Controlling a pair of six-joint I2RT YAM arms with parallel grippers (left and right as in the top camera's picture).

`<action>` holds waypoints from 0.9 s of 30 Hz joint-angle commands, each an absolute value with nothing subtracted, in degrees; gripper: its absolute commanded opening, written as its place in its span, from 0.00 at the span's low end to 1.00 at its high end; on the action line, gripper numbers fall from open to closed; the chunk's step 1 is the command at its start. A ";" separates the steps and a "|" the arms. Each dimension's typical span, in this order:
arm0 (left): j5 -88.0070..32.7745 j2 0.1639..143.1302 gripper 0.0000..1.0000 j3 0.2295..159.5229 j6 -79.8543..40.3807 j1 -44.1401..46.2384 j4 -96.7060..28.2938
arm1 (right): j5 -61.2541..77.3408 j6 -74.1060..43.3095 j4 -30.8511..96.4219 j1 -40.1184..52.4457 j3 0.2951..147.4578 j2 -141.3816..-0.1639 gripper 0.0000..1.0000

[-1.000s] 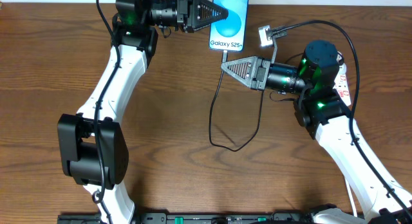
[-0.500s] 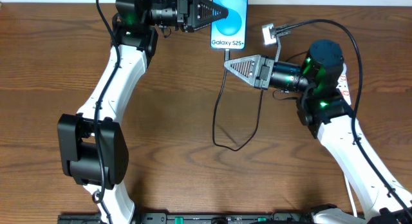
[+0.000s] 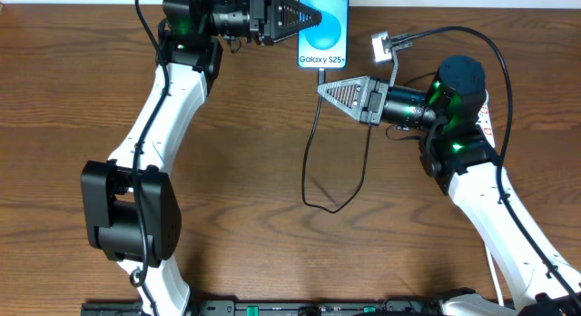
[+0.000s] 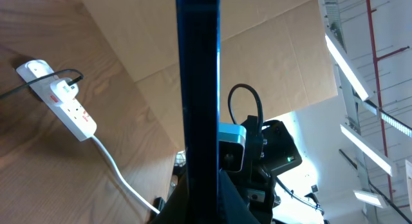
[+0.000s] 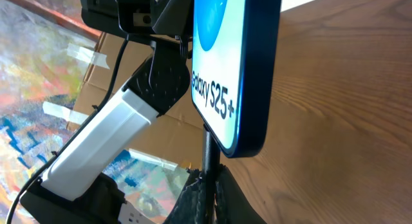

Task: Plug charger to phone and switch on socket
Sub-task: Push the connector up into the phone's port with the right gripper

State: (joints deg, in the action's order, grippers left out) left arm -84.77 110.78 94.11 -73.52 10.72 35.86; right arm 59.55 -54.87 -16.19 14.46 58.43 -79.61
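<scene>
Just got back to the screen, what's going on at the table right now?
The left gripper is clamped on the phone from its left side, with the screen lit. The right gripper pinches the charger just behind its tip, which sits at the phone's bottom edge. I can't tell whether it is fully seated. The socket lies by the right arm, and neither gripper is touching it.

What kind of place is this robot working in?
Probably an industrial workshop or lab: a wooden table, cardboard sheets propped behind it, and strip lights and red pipes high overhead.
</scene>
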 commanded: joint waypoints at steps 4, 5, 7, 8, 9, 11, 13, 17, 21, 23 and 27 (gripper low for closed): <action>-87.64 109.30 0.07 94.72 -73.10 11.11 36.29 | 56.36 -54.85 -17.21 13.54 59.20 -79.53 0.02; -87.64 109.30 0.07 94.72 -73.10 11.11 36.29 | 56.03 -54.85 -17.19 13.54 59.20 -79.53 0.02; -87.66 109.30 0.07 94.72 -73.10 11.11 36.29 | 55.31 -54.83 -17.19 13.54 59.20 -79.53 0.01; -87.66 109.30 0.07 94.72 -73.10 11.11 36.29 | 54.96 -54.83 -17.19 13.54 59.20 -79.53 0.01; -87.66 109.30 0.07 94.72 -73.10 11.11 36.29 | 54.92 -54.85 -17.21 13.54 59.20 -79.53 0.02; -87.64 109.30 0.07 94.72 -73.10 11.11 36.29 | 54.92 -54.83 -17.19 13.54 59.20 -79.53 0.04; -87.66 109.30 0.07 94.72 -73.10 11.11 36.29 | 54.92 -54.83 -17.19 13.54 59.20 -79.53 0.09; -87.64 109.30 0.07 94.72 -73.08 11.11 36.29 | 54.98 -54.83 -17.17 13.54 59.20 -79.53 0.15; -87.61 109.30 0.07 94.72 -73.08 11.11 36.29 | 55.48 -54.83 -17.12 13.54 59.20 -79.53 0.18; -87.15 109.30 0.07 94.72 -73.06 11.03 36.29 | 56.55 -54.83 -17.12 13.54 59.20 -79.53 0.25; -84.99 109.32 0.07 94.72 -70.54 10.26 36.25 | 58.19 -54.59 -15.90 13.54 59.20 -79.53 0.33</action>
State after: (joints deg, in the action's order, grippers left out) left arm -86.67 110.78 94.11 -73.25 10.94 35.81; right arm 56.86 -55.02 -16.43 13.87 58.43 -79.61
